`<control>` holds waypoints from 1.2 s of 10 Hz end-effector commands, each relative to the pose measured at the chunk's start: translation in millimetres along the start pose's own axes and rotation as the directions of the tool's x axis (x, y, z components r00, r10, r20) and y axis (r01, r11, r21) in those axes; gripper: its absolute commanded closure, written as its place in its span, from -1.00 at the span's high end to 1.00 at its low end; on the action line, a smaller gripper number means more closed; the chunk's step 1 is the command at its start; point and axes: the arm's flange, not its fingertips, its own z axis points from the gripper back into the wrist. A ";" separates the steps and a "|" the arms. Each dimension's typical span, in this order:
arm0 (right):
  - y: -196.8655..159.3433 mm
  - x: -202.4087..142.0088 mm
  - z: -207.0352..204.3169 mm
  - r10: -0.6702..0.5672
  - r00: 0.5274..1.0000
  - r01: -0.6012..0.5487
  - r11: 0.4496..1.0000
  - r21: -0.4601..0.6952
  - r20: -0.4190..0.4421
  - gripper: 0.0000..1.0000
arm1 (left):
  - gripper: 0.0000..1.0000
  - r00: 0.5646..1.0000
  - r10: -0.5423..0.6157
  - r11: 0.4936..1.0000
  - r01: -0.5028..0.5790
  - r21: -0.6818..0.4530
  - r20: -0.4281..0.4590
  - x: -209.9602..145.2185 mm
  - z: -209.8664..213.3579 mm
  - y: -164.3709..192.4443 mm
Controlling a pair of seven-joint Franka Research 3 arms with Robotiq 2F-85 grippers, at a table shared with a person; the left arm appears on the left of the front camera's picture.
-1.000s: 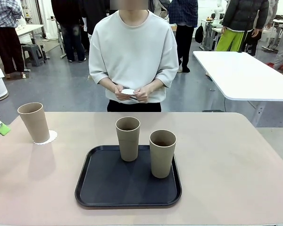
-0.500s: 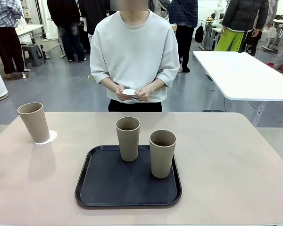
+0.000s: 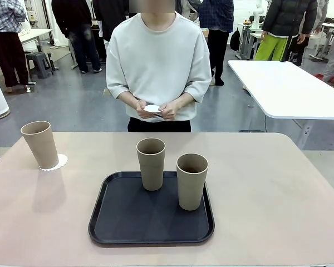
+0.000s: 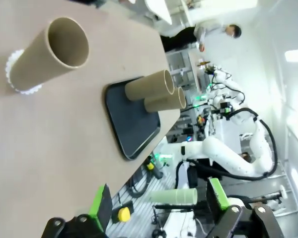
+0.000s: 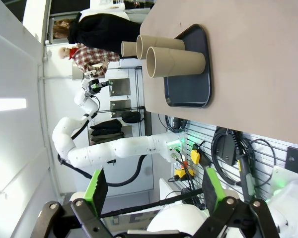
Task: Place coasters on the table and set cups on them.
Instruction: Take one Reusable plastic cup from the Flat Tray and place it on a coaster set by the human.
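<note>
One tan cup [image 3: 39,144] stands on a white lacy coaster [image 3: 55,163] at the table's [image 3: 267,189] far left. Two more cups [image 3: 151,163] [image 3: 192,181] stand upright on the black tray [image 3: 122,222] in the middle. The person across the table holds another white coaster [image 3: 152,108] in both hands at waist height. My left gripper [image 4: 159,201] is open and holds nothing, off the table's edge, looking at the cup on its coaster [image 4: 49,54]. My right gripper [image 5: 154,191] is open too, well away from the tray cups [image 5: 176,60].
A white table [image 3: 289,89] stands at the back right, with other people farther off. Bare tabletop lies right of the tray and between the tray and the left cup. The tray [image 4: 129,124] sits near my side of the table.
My left gripper, whose green pad showed at the front view's left edge a second ago, has drawn back out of that edge. The cups, the tray and the person's hands have stayed put.
</note>
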 end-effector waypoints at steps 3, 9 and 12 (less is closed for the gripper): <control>0.2 -0.6 0.3 0.009 1.000 -0.009 1.000 0.011 0.001 1.00 | 1.00 0.999 0.000 1.000 0.001 -0.022 0.050 -7.8 33.9 20.2; 0.2 -0.6 0.3 0.009 1.000 -0.009 1.000 0.011 0.001 1.00 | 1.00 0.999 0.015 1.000 -0.015 -0.002 0.042 -12.2 31.3 21.2; 0.2 -0.6 0.3 0.009 1.000 -0.009 1.000 0.011 0.001 1.00 | 1.00 0.999 0.015 1.000 -0.015 -0.002 0.042 -12.2 31.3 21.2</control>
